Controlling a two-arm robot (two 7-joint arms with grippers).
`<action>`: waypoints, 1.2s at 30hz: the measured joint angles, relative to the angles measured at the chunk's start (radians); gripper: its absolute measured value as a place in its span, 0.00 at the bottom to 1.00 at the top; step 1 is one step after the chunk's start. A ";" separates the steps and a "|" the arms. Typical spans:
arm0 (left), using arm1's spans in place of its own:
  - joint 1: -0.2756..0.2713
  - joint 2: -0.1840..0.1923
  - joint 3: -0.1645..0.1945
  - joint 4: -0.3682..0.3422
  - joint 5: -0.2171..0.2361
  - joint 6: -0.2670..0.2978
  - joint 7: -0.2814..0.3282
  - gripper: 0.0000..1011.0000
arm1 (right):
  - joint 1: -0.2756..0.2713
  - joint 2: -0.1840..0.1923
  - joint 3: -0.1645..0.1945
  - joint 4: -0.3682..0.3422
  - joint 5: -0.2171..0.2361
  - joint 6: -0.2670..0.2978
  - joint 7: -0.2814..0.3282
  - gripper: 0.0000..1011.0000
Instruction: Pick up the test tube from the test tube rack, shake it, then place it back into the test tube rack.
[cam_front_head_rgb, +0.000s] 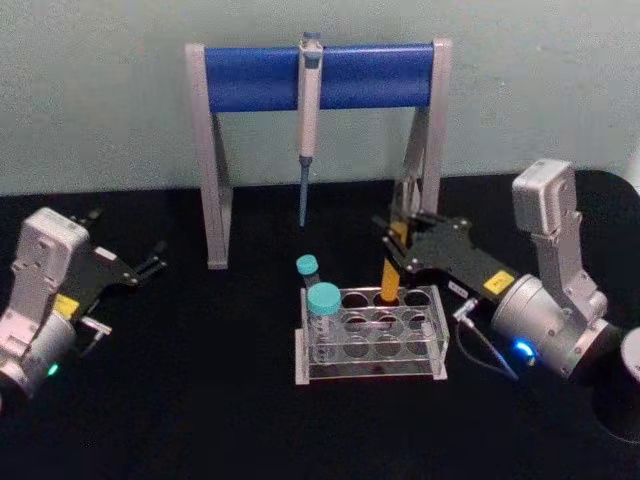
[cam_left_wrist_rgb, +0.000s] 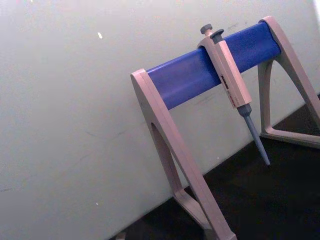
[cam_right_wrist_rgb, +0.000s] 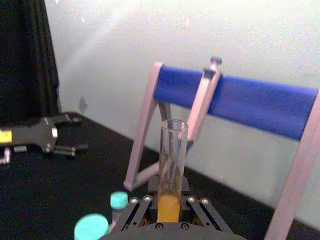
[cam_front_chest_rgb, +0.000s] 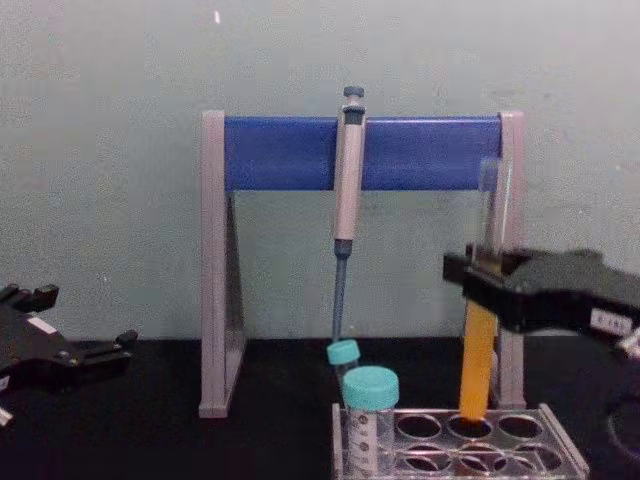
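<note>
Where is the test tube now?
Chest view, right of centre: the test tube, held in the right gripper, lower end at a back-row hole of the test tube rack.

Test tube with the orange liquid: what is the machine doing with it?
The right gripper is shut on the test tube, holding it upright with its lower end at a back-row hole of the test tube rack. Two teal-capped vials stand at the rack's left end. The left gripper rests open, off to the left, holding nothing.

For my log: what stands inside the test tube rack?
Two teal-capped vials at the rack's left. The right gripper holds the test tube over a back hole; whether its tip is inside is hidden. Left gripper parked.
</note>
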 joint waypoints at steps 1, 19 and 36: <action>0.000 0.000 0.000 0.000 0.000 0.000 0.000 0.99 | 0.001 0.000 0.004 -0.010 0.004 0.000 0.003 0.23; 0.000 0.000 0.000 0.000 0.000 0.000 0.000 0.99 | 0.070 -0.029 -0.004 0.012 0.009 -0.006 0.010 0.23; 0.000 0.000 0.000 0.000 0.000 0.000 0.000 0.99 | 0.013 0.012 0.043 -0.040 -0.012 0.026 -0.035 0.23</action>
